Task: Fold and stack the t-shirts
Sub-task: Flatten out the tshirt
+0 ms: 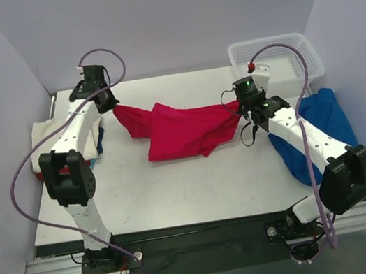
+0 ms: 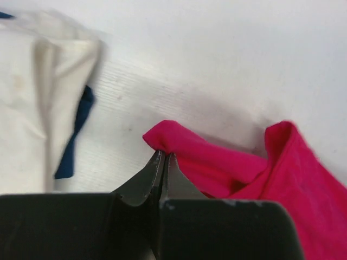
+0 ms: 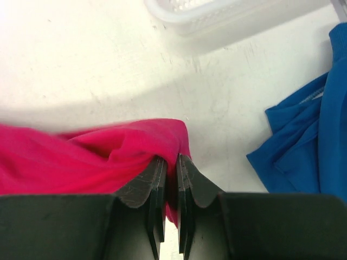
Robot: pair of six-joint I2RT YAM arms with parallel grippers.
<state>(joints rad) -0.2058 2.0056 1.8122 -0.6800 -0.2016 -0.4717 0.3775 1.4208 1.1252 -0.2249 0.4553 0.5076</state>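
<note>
Bright even light; soft shadows; bench (image 3: pixel 81 54) glares white in wrist views; cream t-shirt (image 2: pixel 21 108) blurred at left edge.

From above, the left arm (image 1: pixel 78 127) covers part of the cream t-shirt (image 1: pixel 41 137), and the right arm (image 1: pixel 303 133) crosses the blue t-shirt (image 1: pixel 327 111). The right wrist view cuts off the basket (image 3: pixel 217 16) at its top edge. In the left wrist view the cream t-shirt is blurred.

White table (image 1: pixel 178 187), crimson t-shirt (image 1: pixel 182 133) at centre, blue t-shirt (image 1: pixel 328 115) right, cream t-shirt (image 1: pixel 42 135) left, basket (image 1: pixel 267 40) far-right corner
</note>
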